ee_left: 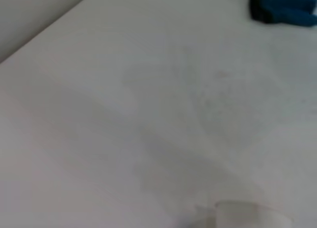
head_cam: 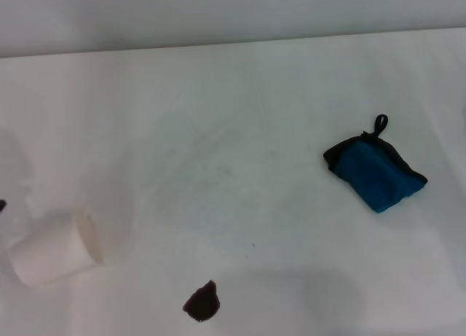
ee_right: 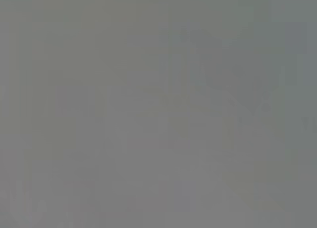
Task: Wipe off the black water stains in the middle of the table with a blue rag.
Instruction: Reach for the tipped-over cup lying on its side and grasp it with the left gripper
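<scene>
The blue rag [head_cam: 377,172] lies folded on the right side of the white table [head_cam: 233,117], its black loop pointing to the far side. It also shows in the left wrist view [ee_left: 283,8]. The black water stain [head_cam: 202,302] is a small glossy dark blotch near the front edge, left of centre and well apart from the rag. Only a dark tip of the left gripper shows, at the head view's left edge. The right wrist view shows only flat grey.
A white plastic cup [head_cam: 54,248] lies on its side at the front left, mouth towards the middle; its rim shows in the left wrist view [ee_left: 245,210]. A small dark speck [head_cam: 253,244] lies near the table's middle. The table's far edge [head_cam: 233,43] meets a grey wall.
</scene>
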Robot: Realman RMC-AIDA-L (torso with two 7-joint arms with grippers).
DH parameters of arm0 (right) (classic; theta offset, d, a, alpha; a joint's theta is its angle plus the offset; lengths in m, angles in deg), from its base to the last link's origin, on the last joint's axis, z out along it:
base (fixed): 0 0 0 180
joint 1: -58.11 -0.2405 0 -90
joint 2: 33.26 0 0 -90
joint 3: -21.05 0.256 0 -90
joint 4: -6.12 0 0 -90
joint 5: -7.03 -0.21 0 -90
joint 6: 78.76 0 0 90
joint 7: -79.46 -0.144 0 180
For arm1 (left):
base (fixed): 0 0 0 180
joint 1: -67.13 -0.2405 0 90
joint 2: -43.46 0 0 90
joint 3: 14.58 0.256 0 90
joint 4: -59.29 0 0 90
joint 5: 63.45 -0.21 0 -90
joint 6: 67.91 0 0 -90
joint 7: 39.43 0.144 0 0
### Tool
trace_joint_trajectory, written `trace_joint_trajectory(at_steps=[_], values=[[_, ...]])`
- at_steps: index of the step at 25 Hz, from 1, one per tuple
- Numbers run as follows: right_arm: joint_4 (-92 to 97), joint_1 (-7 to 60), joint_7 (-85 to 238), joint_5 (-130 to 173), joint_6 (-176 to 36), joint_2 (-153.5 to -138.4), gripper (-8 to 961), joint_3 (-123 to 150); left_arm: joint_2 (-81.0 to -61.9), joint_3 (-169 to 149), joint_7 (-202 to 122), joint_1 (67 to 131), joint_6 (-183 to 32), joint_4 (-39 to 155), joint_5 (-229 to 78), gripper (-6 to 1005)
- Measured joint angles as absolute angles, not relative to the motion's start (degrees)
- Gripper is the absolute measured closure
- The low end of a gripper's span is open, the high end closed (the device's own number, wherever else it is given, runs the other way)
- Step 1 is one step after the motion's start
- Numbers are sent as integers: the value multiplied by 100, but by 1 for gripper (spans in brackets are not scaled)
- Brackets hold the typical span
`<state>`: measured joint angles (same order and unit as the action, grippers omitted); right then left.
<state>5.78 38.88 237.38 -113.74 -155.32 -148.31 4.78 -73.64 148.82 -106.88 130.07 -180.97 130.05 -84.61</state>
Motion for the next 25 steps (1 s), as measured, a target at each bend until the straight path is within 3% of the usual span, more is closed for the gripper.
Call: trace_joint_trajectory(at_steps=[6,25], values=[[581,3866,23722,-11378,-15614,-14831,543,557,-7521,14882,-10565,13130,-18094,12808,-8611,237],[533,3890,23722,-11382,-15588,-14825,543,707,-7558,14872,-10369,12911,-17665,12001,-8935,241]])
